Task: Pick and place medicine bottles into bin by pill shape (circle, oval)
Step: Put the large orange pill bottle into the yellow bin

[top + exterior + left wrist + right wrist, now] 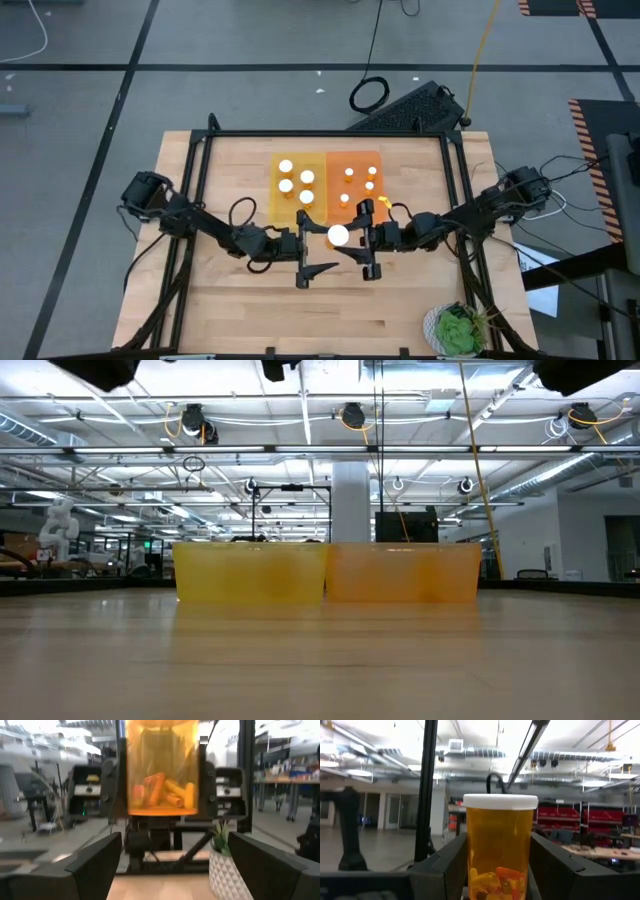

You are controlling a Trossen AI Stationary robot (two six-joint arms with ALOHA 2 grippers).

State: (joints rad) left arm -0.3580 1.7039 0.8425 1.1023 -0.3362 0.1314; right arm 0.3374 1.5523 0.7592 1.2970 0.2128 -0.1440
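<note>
The right tool [355,237] is gripping a medicine bottle [338,235] upright above the bare desk [400,310], just in front of the two bins; in the right wrist view the bottle [500,847], white cap on top, is sitting clamped between the two dark fingers [445,867]. The left tool [312,250], with its fingers [92,865] spread wide and empty, is facing the bottle from the other side; its camera is showing long orange pills [162,791] at the bottom of the amber wall. The pills are looking more oval than round, so the shape is worth confirming here; then the right arm should be carrying the bottle level over the matching bin, yellow bin [276,205] or orange bin [360,160], low enough that it is landing clear of the bottles already inside; the left tool should be keeping out of that path.
</note>
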